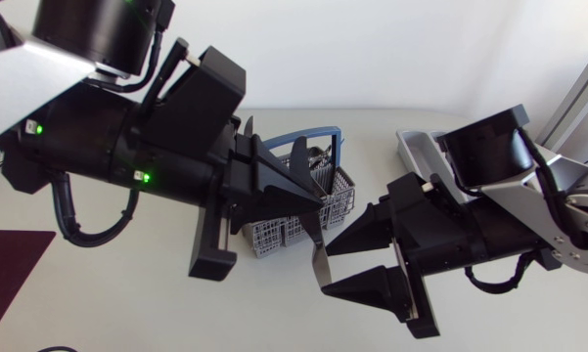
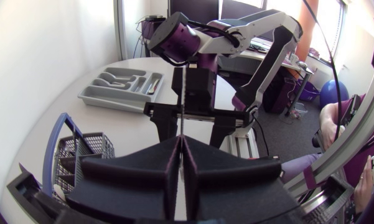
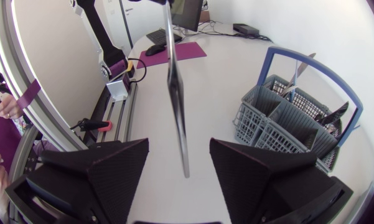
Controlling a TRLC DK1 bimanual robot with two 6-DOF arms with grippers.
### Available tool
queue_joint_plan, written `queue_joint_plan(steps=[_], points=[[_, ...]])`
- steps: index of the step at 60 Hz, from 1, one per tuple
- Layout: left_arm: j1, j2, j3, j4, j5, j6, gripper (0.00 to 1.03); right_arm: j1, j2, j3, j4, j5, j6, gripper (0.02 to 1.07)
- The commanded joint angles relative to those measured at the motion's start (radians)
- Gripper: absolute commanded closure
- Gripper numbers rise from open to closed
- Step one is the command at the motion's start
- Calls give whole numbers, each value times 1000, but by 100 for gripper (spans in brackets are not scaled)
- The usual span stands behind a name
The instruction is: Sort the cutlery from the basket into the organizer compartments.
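My left gripper (image 1: 311,202) is shut on the middle of a slim metal knife (image 1: 318,256), which hangs down in front of the grey basket (image 1: 274,235) with its blue handle (image 1: 308,135). In the left wrist view the fingers (image 2: 168,163) press together on the knife (image 2: 182,99), seen edge-on. My right gripper (image 1: 329,270) stands open around the knife's lower end. In the right wrist view the knife (image 3: 176,93) hangs between the spread fingers (image 3: 115,165) and touches neither. More cutlery stands in the basket (image 3: 280,124). The grey organizer (image 2: 121,87) lies behind my right arm.
The organizer (image 1: 416,147) sits at the back right, partly hidden by my right arm. A dark red mat (image 1: 10,264) lies at the table's left edge. My left arm covers much of the table's left half.
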Motion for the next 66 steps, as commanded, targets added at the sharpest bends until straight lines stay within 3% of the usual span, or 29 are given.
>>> queue_joint_plan(steps=[1,24,32,38,46,48,50,66], points=[[11,14,45,9,28,-27,100,21,19,9,-6,-13,5,56],[31,23,57,10,89,-47,100,64,47,13,-12,-30,14,101],[46,25,59,12,92,-52,98,65,52,9,-29,-30,17,102],[63,26,57,26,91,-72,77,70,45,4,-42,-30,16,101],[66,18,56,26,91,-78,37,67,16,1,-56,-30,20,102],[65,12,56,24,91,-73,21,58,10,0,-62,-30,20,101],[66,11,56,23,91,-73,16,47,6,-2,-65,-30,19,102],[149,-12,71,44,8,-70,7,-79,-60,-28,-124,-13,-23,101]])
